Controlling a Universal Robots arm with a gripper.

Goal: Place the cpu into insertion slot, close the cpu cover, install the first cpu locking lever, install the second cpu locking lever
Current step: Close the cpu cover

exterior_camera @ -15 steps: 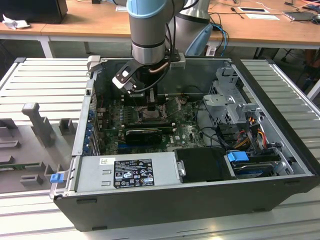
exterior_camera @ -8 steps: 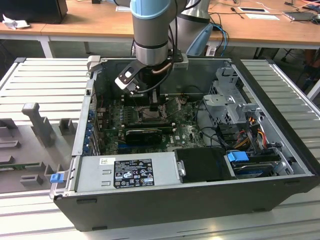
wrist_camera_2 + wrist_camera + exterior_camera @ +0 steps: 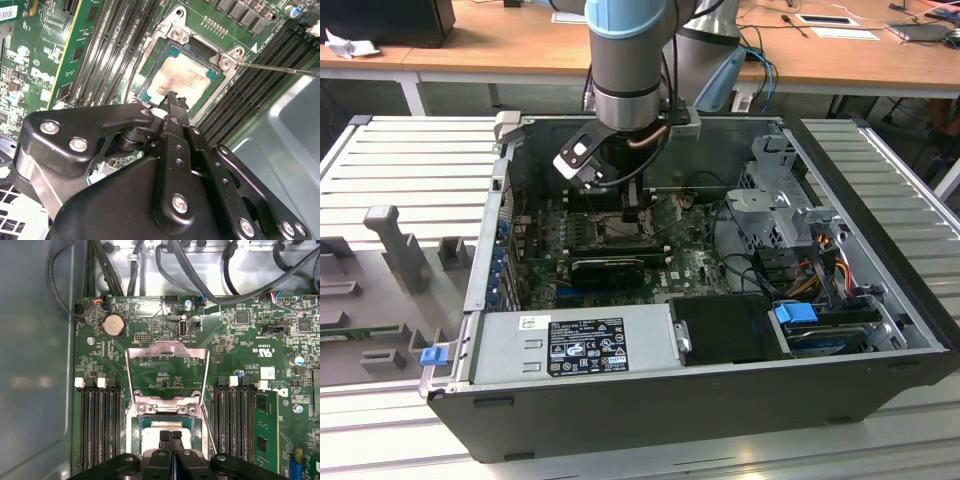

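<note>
Black metal fingers [image 3: 175, 125] are pressed tight together with nothing between them, their narrow tips at one edge of the cpu [image 3: 185, 77]. That flat, pale beige-silver square lies in the insertion slot [image 3: 200, 48]. Beyond the fingers the cpu cover [image 3: 167, 346], a thin grey metal frame with a square opening, stands open over the green motherboard [image 3: 240, 340].

In the second wrist view, the black metal gripper [image 3: 173, 97] hides one corner of the pale beige square cpu [image 3: 182, 80] and its black-framed square insertion slot [image 3: 196, 47].
</note>
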